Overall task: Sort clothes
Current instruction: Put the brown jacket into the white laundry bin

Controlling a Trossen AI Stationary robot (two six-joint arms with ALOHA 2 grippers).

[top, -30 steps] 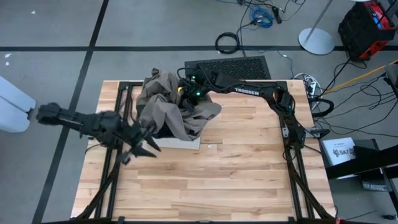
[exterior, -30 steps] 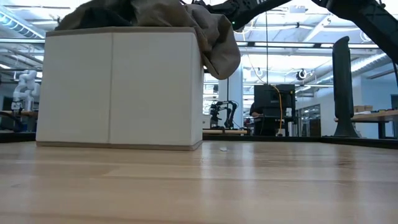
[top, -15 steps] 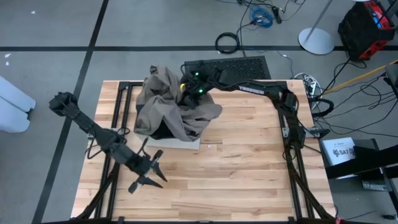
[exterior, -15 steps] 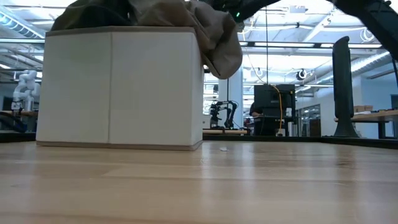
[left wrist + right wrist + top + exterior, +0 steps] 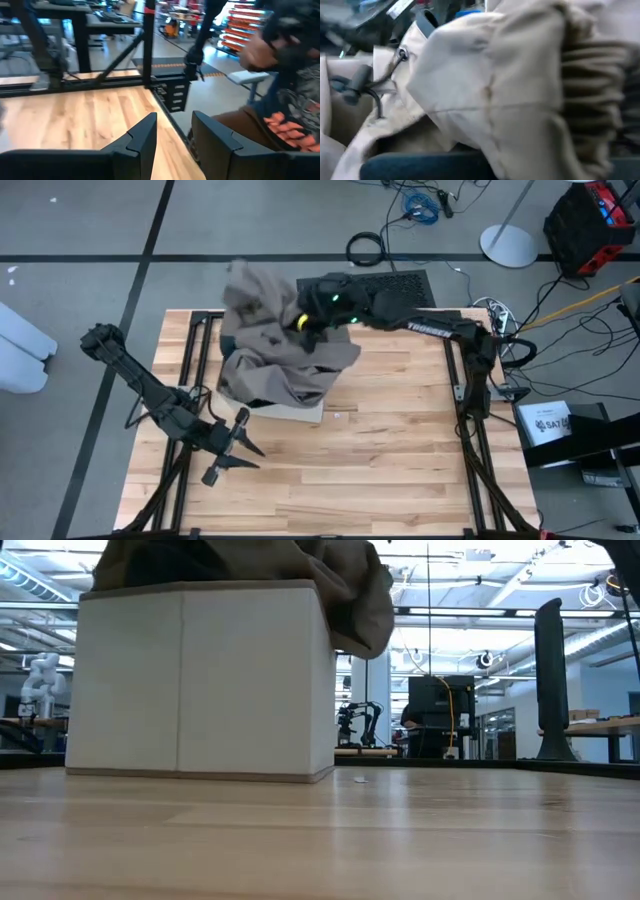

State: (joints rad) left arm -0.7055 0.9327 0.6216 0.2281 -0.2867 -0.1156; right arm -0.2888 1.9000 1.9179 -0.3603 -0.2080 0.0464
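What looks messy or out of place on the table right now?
The khaki-tan garment spills over the white box, draped down its side, with one end lifted by the right gripper. The left gripper hangs open nearby.

You had a pale wooden worktop (image 5: 380,440) of butcher-block planks, sitting on a grey floor (image 5: 80,220) crossed by dark tape lines. A square box (image 5: 205,680) with plain whitish sides stood on the worktop toward its far left. Behind the worktop lay a black perforated panel (image 5: 385,283), a coiled black cable (image 5: 366,248), a blue cable bundle (image 5: 422,205) and a round white stand base (image 5: 508,246). A red-and-black case (image 5: 592,225) sat at the far right corner. Across the room you could see a small white robot arm (image 5: 38,680) and a dark cabinet (image 5: 440,715).
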